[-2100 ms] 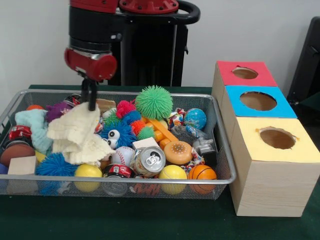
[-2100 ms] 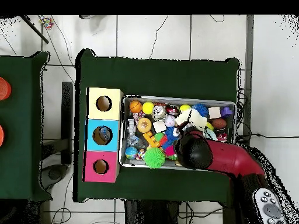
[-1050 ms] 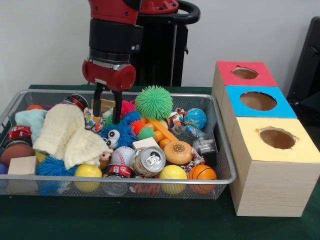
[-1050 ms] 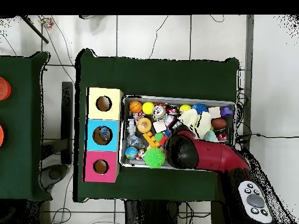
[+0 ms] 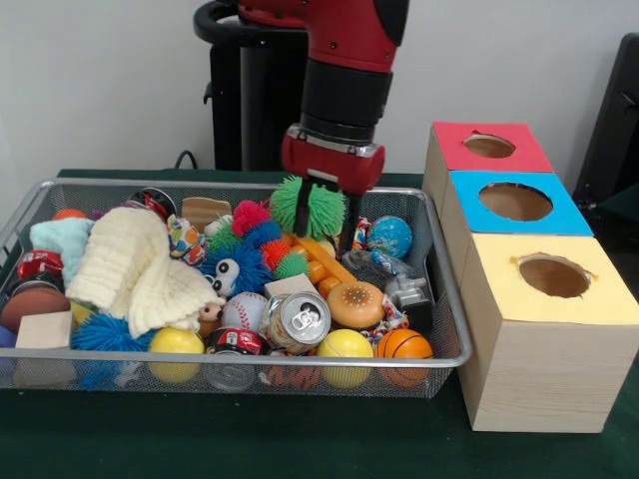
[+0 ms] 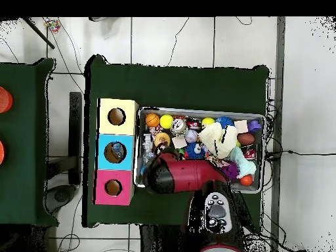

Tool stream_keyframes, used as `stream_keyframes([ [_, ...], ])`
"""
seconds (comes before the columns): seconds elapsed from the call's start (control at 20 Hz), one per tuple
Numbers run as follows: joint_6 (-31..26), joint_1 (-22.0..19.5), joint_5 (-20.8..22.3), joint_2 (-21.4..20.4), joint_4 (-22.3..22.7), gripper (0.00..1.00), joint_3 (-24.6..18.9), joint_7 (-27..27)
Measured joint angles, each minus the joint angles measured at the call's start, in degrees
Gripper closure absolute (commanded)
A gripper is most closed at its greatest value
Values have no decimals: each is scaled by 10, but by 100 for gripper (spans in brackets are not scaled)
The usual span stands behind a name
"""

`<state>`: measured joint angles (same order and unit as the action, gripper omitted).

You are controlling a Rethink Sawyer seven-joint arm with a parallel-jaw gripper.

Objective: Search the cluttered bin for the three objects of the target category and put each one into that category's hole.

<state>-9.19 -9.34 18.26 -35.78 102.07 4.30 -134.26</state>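
Observation:
The wire-mesh bin [image 5: 454, 329] is full of toys; it also shows in the overhead view [image 6: 197, 110]. My gripper [image 5: 325, 216] is open and low at the bin's back, one finger in front of a green spiky ball [image 5: 321, 200] and the other to its right. A pale see-through wrinkly shape [image 5: 371, 263], possibly a bottle, lies just right of the gripper. No other clear bottle shows plainly. The red-topped hole [image 5: 489, 146] is empty at the far right, and it also shows in the overhead view [image 6: 113, 188]. There, the arm [image 6: 177, 176] hides the gripper.
A cream knitted cloth [image 5: 135, 264] lies over the bin's left half. A silver can [image 5: 298, 319], yellow balls, a baseball and a small basketball [image 5: 403, 344] line the front. The blue globe ball [image 5: 389, 237] lies near the gripper. The blue-topped hole [image 5: 515, 201] and the yellow-topped hole [image 5: 553, 275] stand beside the bin.
The arm has swung from over the cream cloth to the green spiky ball, rightward in the front view. The cloth is released and lies slumped. The fingers now stand apart.

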Motion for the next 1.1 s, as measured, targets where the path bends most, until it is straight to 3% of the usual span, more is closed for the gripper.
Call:
stream_keyframes([
  [0.25, 8, 21, -13, 0, 0, 0, 5, 0],
  [0.85, 41, 4, -17, 4, 0, 0, 6, 0],
  [1.1, 66, 13, -27, 39, -3, 0, 27, 0],
])
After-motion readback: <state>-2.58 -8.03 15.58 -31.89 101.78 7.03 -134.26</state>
